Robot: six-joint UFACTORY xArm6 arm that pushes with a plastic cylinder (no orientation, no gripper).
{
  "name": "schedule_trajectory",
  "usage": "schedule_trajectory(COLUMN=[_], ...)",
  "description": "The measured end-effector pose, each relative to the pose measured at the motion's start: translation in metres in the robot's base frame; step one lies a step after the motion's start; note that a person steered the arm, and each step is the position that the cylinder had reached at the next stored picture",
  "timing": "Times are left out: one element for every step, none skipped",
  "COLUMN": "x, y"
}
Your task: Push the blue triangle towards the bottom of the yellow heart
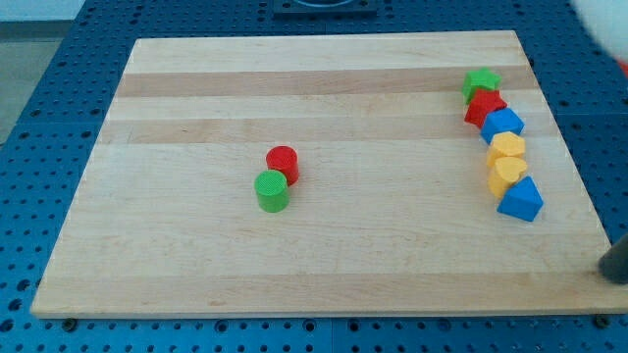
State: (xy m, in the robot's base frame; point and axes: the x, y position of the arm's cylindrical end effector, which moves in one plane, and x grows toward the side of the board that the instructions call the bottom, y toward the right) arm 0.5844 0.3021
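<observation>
The blue triangle (521, 200) lies near the view's right edge of the wooden board (324, 176), at the lower end of a column of blocks. It touches the yellow heart (506, 173) just above it. Above the heart sit a yellow block (508, 147), a blue block (502, 125), a red block (485, 105) and a green block (482, 82). A dark blurred shape (616, 261) shows at the view's right edge, below and right of the blue triangle; it looks like my rod, and its tip can be made out.
A red cylinder (283, 163) and a green cylinder (272, 190) stand touching near the board's middle. The board lies on a blue perforated table (39, 147). A white blur (603, 25) is at the view's top right corner.
</observation>
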Motion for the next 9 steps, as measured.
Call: schedule_trajectory(x=[-0.038, -0.042, -0.042, -0.042, -0.042, -0.045, -0.045, -0.045, -0.045], y=[0.011, -0.008, -0.041, -0.051, -0.056, -0.062, -0.067, -0.075, -0.076])
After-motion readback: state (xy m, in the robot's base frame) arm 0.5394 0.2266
